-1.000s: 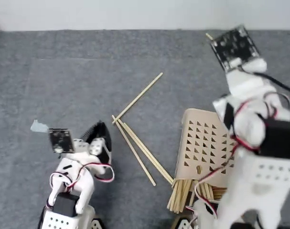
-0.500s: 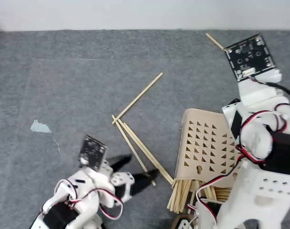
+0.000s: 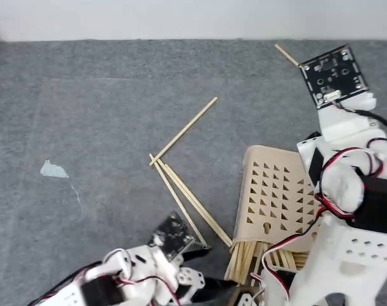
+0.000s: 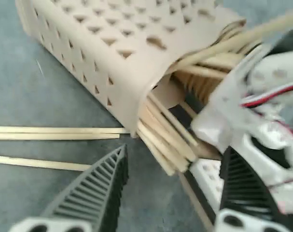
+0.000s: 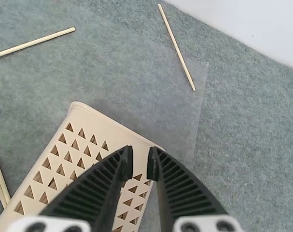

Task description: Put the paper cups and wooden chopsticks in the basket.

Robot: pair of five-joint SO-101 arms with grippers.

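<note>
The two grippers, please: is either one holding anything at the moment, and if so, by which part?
Neither holds anything. The left gripper is open by the mouth of the basket; the right gripper hangs empty above it.

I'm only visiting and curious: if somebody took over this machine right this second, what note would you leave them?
Left gripper: open, empty, low by the mouth of the basket.
Right gripper: partly open, empty, above the basket.
Done: the basket lies on its side with a bundle of chopsticks poking out of it.
Left: a few loose chopsticks out in the middle and a single chopstick at the far edge.
</note>
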